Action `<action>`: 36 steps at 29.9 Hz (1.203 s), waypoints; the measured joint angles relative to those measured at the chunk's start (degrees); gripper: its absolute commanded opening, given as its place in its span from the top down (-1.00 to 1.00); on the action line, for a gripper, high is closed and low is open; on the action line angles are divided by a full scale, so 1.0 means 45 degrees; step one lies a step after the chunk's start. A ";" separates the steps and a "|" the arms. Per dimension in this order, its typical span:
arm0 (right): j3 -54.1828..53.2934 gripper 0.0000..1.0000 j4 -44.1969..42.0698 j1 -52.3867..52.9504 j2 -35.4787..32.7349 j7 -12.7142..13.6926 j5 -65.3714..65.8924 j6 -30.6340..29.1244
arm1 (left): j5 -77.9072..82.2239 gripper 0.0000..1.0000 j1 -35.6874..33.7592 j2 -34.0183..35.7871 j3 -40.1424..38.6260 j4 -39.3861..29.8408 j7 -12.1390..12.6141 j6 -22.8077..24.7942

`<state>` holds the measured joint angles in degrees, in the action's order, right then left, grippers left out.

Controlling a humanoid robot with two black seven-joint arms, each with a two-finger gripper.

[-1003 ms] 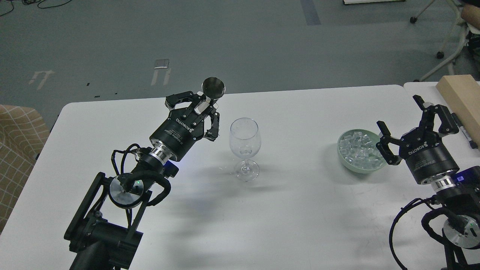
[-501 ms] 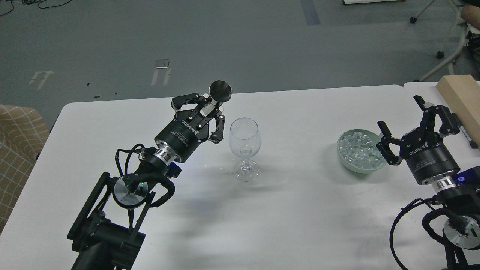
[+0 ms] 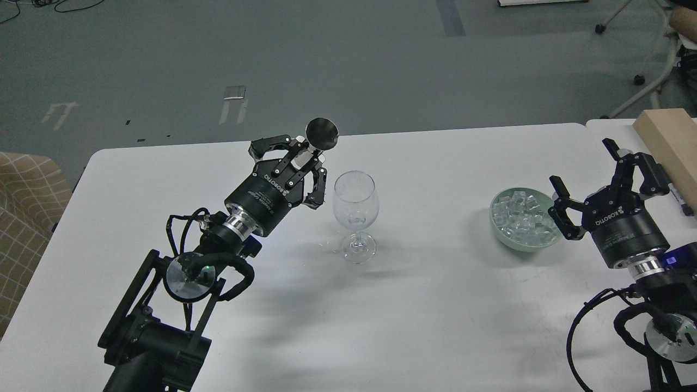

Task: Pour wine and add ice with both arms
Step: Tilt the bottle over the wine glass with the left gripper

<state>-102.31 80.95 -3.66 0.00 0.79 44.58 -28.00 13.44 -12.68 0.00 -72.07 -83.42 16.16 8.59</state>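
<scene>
We note a matt white table. The wine glass is clear, glossy glass. The ice looks glassy in a smooth, pale green bowl. The small cup is shiny metal; the block is pale, matt wood.

A wooden block is lying at the right edge, a black pen resting beside it.
</scene>
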 measured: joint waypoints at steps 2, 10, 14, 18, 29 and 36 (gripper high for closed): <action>0.0000 -1.00 0.0006 0.0023 0.0000 0.0000 -0.0001 0.0000 | 0.0009 0.78 -0.0047 0.0000 0.0000 0.0000 -0.0004 0.0002; 0.0000 -1.00 0.0020 0.0085 0.0000 -0.0001 -0.0004 0.0000 | 0.0020 0.78 -0.0075 0.0000 0.0019 0.0000 -0.0019 0.0030; 0.0000 -1.00 0.0021 0.0091 0.0000 -0.0001 -0.0004 0.0000 | 0.0020 0.78 -0.0092 0.0001 0.0019 0.0000 -0.0018 0.0139; 0.0000 -1.00 0.0045 0.0091 0.0000 0.0000 -0.0005 0.0000 | 0.0031 0.77 -0.0096 0.0000 0.0020 0.0000 0.0001 0.0300; 0.0020 -1.00 0.0060 0.0156 0.0000 0.0014 -0.0005 0.0000 | 0.0897 0.77 -0.0037 0.0001 0.0020 0.0036 0.0038 0.1137; 0.0022 -1.00 0.0060 0.0242 0.0000 0.0019 -0.0005 0.0000 | 0.0936 0.77 -0.0085 0.0000 0.0020 0.0136 0.0040 0.1226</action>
<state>-102.21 81.22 -2.57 0.00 0.88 44.56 -28.00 17.66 -13.06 0.00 -71.98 -82.81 16.34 14.11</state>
